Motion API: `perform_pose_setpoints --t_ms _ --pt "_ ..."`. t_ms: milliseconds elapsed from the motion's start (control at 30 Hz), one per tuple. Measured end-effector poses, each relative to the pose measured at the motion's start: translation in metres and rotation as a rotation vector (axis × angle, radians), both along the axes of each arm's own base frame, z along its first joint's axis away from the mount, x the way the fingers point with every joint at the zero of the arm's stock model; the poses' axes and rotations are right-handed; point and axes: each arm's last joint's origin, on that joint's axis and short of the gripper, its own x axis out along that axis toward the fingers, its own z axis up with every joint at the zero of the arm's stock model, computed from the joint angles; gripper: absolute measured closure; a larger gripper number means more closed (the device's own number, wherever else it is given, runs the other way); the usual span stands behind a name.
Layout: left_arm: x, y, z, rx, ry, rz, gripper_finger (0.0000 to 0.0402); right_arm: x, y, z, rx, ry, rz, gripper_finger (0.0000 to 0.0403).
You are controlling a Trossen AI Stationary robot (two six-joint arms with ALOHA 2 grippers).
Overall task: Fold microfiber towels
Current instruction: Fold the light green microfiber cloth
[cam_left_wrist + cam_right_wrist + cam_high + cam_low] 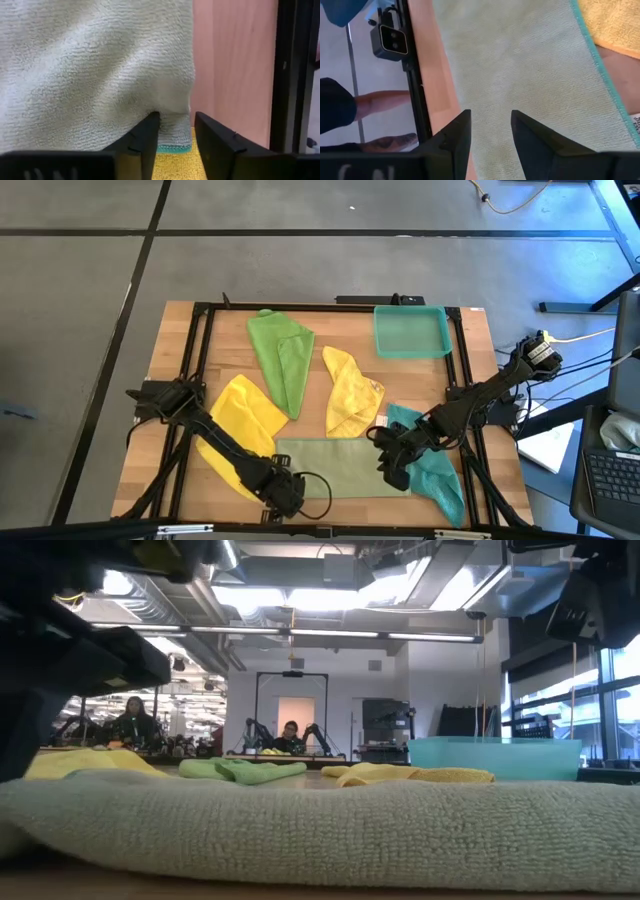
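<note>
A pale olive-green towel [340, 468] lies as a flat strip along the table's near edge. In the low view it fills the foreground [330, 830]. My left gripper [283, 492] points down at the towel's near left corner, open, with the corner between its fingers [175, 116]. That corner overlaps a yellow towel [245, 420]. My right gripper [392, 462] hovers open over the strip's right end [490, 117], holding nothing. A teal towel [440, 475] lies beside it. A bright green towel [280, 355] and a second yellow towel [352, 392] lie farther back. My left gripper comes from above at the olive towel's near left corner [174, 135], which stands between its two fingers. One fingertip [151, 122] dents the cloth beside the corner, and creases run out from it. The other finger stands just clear. The towel lies on the table and on the yellow cloth.
A teal plastic tray [410, 330] stands at the far right. A black frame [200, 380] runs around the wooden top. Just beyond the table's near edge, a person's bare legs and a small camera [392, 37] show in the right wrist view.
</note>
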Motion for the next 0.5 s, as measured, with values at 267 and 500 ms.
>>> perform_pose_setpoints --t_ms 267,500 --pt "0.010 0.000 0.014 -0.056 0.008 0.004 0.0388 0.000 0.000 0.000 0.000 -0.002 -0.001 0.0260" --pt "0.010 0.001 0.026 -0.041 0.054 0.002 0.0399 0.001 0.001 0.001 0.008 -0.020 0.001 0.0260"
